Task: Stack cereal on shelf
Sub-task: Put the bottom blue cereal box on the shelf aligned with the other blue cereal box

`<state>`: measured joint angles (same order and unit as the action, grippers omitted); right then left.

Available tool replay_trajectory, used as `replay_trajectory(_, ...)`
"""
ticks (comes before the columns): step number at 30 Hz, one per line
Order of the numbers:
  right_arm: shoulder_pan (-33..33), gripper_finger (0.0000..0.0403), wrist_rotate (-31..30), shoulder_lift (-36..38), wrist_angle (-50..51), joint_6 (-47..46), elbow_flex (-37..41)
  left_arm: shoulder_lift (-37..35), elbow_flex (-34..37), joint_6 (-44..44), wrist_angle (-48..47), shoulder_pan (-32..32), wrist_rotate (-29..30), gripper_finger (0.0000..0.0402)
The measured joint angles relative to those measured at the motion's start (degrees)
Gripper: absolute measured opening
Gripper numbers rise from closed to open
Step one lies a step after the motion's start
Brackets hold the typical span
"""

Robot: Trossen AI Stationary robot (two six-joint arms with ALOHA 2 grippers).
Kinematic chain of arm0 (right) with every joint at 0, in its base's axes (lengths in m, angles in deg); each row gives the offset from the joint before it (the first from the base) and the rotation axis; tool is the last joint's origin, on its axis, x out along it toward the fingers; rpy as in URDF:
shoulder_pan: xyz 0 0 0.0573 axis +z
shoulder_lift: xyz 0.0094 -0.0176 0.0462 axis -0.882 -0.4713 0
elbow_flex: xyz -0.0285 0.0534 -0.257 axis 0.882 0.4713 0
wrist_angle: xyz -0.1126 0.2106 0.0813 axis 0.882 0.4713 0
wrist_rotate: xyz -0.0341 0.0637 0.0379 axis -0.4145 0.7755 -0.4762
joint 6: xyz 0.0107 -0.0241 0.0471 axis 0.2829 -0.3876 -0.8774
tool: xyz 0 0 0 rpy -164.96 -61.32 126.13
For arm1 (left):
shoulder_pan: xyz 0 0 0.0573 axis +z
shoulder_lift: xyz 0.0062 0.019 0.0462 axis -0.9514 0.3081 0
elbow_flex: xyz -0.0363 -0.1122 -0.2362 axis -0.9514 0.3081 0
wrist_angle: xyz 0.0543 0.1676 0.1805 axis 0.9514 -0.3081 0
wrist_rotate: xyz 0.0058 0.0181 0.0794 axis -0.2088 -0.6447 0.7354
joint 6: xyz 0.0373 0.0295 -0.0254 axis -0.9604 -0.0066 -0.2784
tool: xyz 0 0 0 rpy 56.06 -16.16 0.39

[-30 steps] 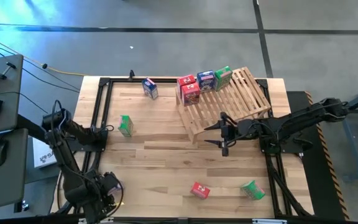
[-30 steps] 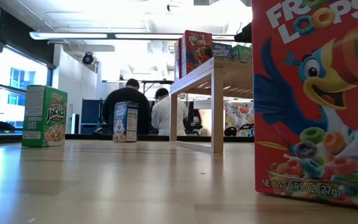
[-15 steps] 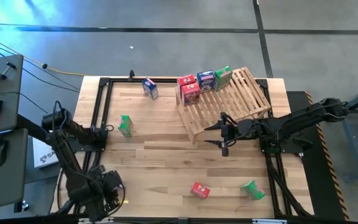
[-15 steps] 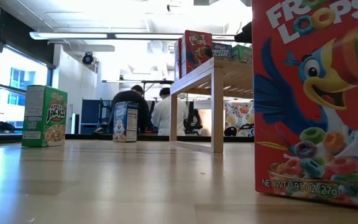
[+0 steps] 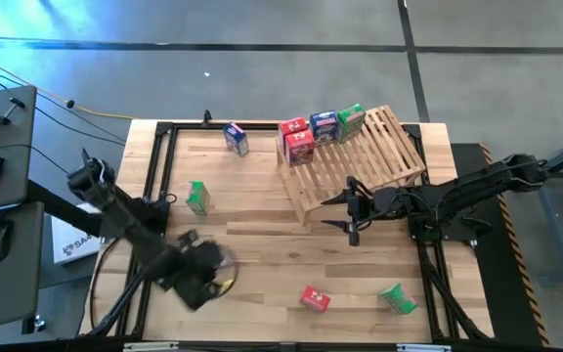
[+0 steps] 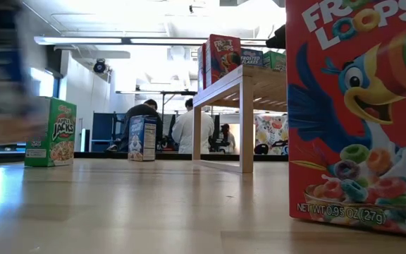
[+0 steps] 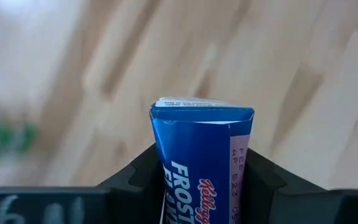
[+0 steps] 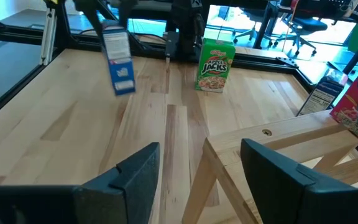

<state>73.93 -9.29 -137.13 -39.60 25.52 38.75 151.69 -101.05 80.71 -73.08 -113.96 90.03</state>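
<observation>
- The left gripper (image 7: 197,186) is squeezing a small blue cardboard cereal box (image 7: 201,162), at about 8 o'clock on the table; it looks blurry there.
- The right gripper (image 5: 352,210) waits with fingers apart, just beside the light wooden slatted shelf (image 5: 384,156).

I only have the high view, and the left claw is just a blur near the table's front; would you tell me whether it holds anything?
Observer: Yes. Its wrist view shows the left claw shut on a blue Frosted Flakes box.
Operator: Thank you. Is that box off the table?
Observer: The right wrist view shows it apparently hanging clear above the tabletop.
Operator: And the right claw?
Observer: Its wrist view shows the right claw open and empty, beside the shelf.
</observation>
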Motion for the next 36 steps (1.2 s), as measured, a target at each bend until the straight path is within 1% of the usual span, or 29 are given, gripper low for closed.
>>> replay_trajectory(3, 0.0, 0.0216, 0.0, 0.0, 0.0, 0.0, 0.0, -0.2, 0.0, -14.2, 8.4, 7.9, -0.1, 0.0133)
replay_trajectory(5, 0.0, 0.0216, 0.0, 0.0, 0.0, 0.0, 0.0, 0.2, 0.0, -23.6, 15.2, 12.6, -2.7, 0.0133)
replay_trajectory(7, 0.0, 0.0216, 0.0, 0.0, 0.0, 0.0, 0.0, 1.1, 0.0, -31.5, 22.0, 17.3, -6.7, 0.0133)
replay_trajectory(10, 0.0, 0.0216, 0.0, 0.0, 0.1, -0.3, 0.0, 1.8, -0.1, -39.0, 26.8, 23.2, -10.9, 0.0133)
replay_trajectory(14, 0.0, 0.0216, 0.0, 0.0, 0.3, -1.3, 0.0, 3.2, -0.1, -45.2, 27.9, 28.9, -12.8, 0.0133)
replay_trajectory(19, 0.0, 0.0216, 0.0, 0.0, 0.4, -2.6, 0.0, 5.4, -0.1, -49.3, 30.4, 32.7, -18.5, 0.0133)
replay_trajectory(26, 0.0, 0.0216, 0.0, 0.0, 0.5, -3.7, 0.0, 9.8, -0.1, -50.1, 31.2, 34.0, -22.3, 0.0133)
replay_trajectory(31, 0.0, 0.0216, 0.0, 0.0, 0.5, -2.8, 0.0, 11.9, -0.3, -50.0, 33.4, 33.4, -20.9, 0.0139)
replay_trajectory(36, 0.0, 0.0216, -0.7, 0.0, 0.3, -0.9, 0.0, 12.0, -0.1, -51.4, 34.7, 32.5, -20.9, 0.0175)
